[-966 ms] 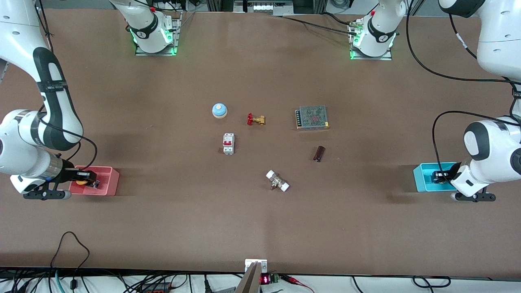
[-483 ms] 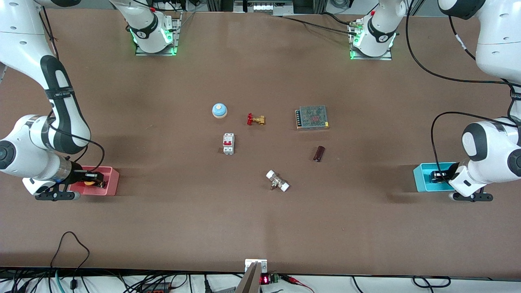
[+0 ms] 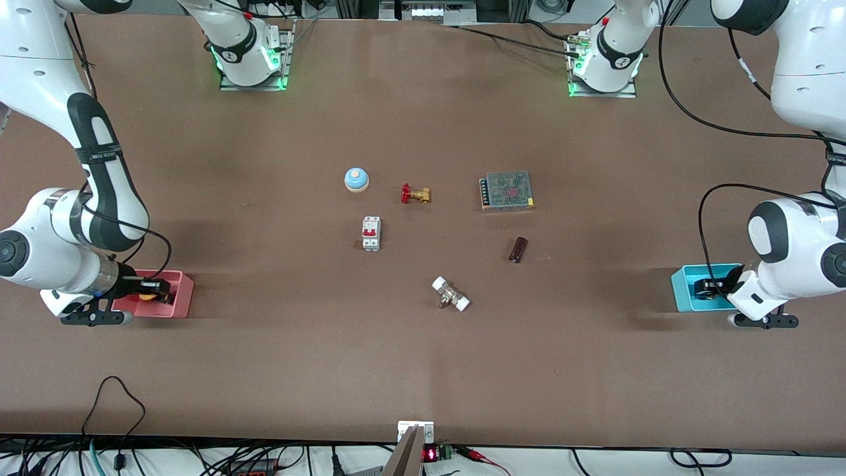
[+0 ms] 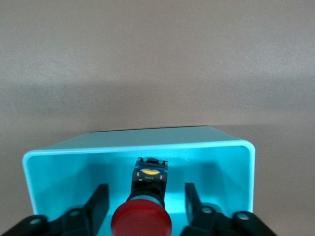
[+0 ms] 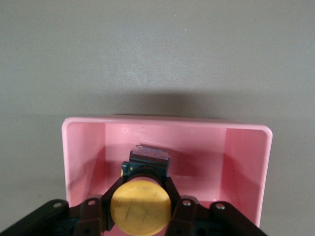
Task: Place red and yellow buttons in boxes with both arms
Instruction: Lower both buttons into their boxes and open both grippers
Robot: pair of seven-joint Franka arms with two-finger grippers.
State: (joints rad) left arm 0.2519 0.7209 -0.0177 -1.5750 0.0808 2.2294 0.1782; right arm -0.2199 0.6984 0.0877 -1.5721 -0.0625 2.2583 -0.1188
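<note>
The red button (image 4: pixel 141 221) lies inside the cyan box (image 4: pixel 64 162), cap toward the wrist camera. My left gripper (image 4: pixel 145 194) is open in that box, with a finger standing clear on each side of the button. In the front view this gripper (image 3: pixel 710 287) is in the cyan box (image 3: pixel 687 291) at the left arm's end of the table; the button is hidden there. My right gripper (image 5: pixel 142 184) is shut on the yellow button (image 5: pixel 141 206), held low inside the pink box (image 5: pixel 241 162). The front view shows this gripper (image 3: pixel 155 289), button (image 3: pixel 147 295) and box (image 3: pixel 180 301).
Mid-table stand a blue-domed bell (image 3: pixel 356 179), a brass valve with a red handle (image 3: pixel 415 194), a white circuit breaker (image 3: pixel 371 233), a metal mesh power supply (image 3: pixel 507 190), a small dark cylinder (image 3: pixel 518 249) and a white-ended fitting (image 3: pixel 451 294).
My right gripper has moved a little toward the table's middle and lower inside the pink box with the yellow button. My left gripper has barely shifted.
</note>
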